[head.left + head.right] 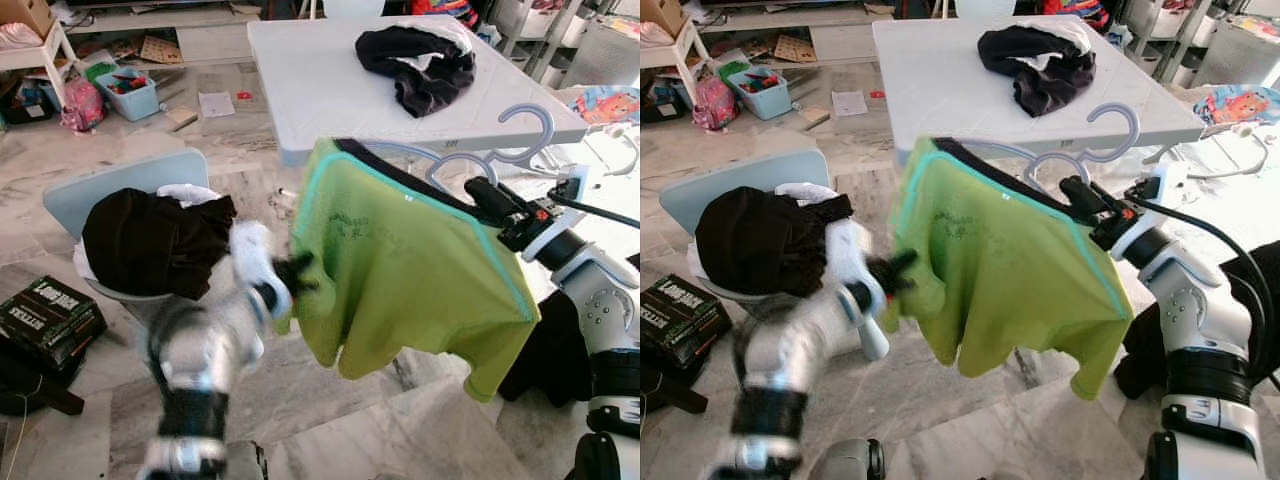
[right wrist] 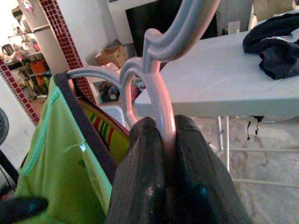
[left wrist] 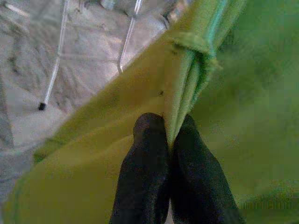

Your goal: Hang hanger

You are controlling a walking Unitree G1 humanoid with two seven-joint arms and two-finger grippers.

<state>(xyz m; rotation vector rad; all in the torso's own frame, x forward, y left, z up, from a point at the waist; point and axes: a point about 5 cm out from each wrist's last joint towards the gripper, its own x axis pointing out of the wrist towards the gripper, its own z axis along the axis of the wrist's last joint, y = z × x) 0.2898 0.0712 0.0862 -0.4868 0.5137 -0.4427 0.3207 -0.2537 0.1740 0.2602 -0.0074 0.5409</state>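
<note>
Both jaws were closed on something. R gripper clamped the hanger by its pale, glossy plastic neck, just below the hook; the right wrist view showed the black fingers pressed tight on either side of that rounded bar. L gripper pinched the shirt at its lower side hem, w/ the fabric folded up between the two fingers.

Hanger sat mid-air in front of the robot, between it and the table, tilted, hook pointing up and away. Shirt draped over it: thin, matte, lime-green knit, w/ a teal edge trim and a dark collar band, soft folds drooping at the bottom corners. It looked limp and likely to slide if tilted more.

Step, as a judgement: shirt seemed already on the hanger, L gripper tugging the hem to straighten it. Hanging itself not yet done. Next move would call for letting go of the hem, then carrying the hanger to a rail and dropping the hook over it; no rail could be made out.

Nearby: dark clothes bunched on the white table, another dark heap on a pale blue chair, marble-look floor.
</note>
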